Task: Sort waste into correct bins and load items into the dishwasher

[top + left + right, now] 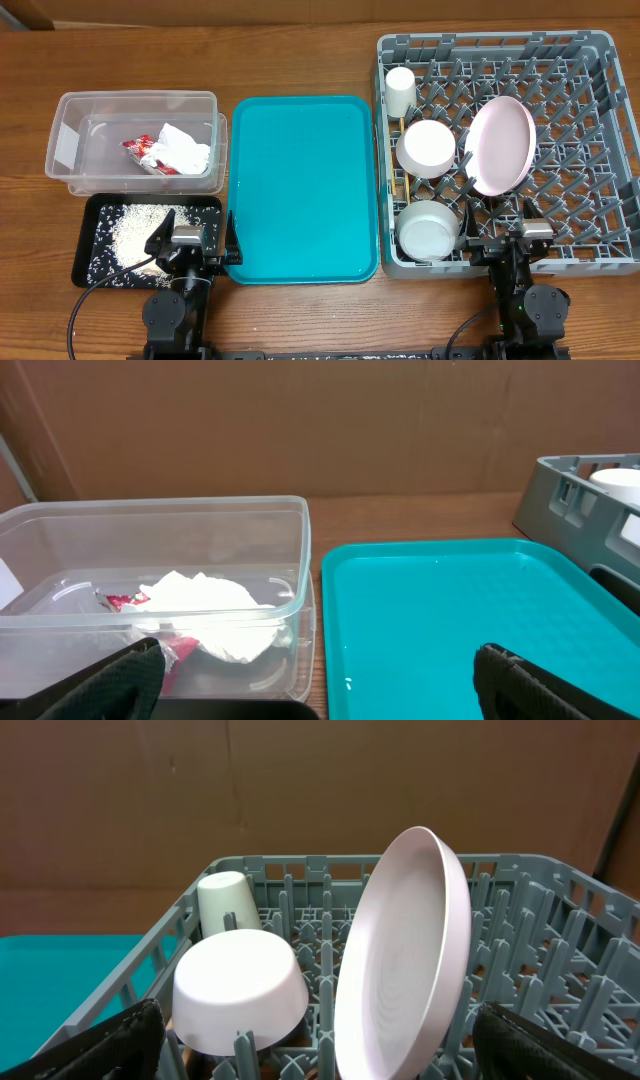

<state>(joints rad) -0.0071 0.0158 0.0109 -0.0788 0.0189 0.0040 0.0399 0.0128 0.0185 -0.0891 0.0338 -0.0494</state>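
Observation:
The clear tub [135, 97] holds the red wrapper [138, 147] and the white tissue [185, 148]. Rice grains [135, 232] lie in the black tray [88, 270]. In the grey dish rack [590, 150] stand the cup [400, 90], two white bowls [428, 146] [428, 228] and the pink plate [500, 145] on edge; thin chopsticks [404, 186] lie beside the bowls. My left gripper [193, 243] [320, 685] is open, raised at the front between the black tray and the teal tray. My right gripper [520, 245] [325, 1045] is open at the rack's near wall, facing the bowl [240, 990] and plate [400, 960].
The flat teal tray [300, 190] lies between bins and rack, with a stray grain [347, 682] near its left rim. Brown cardboard walls stand behind the table. The wooden table edge runs close behind both arm bases.

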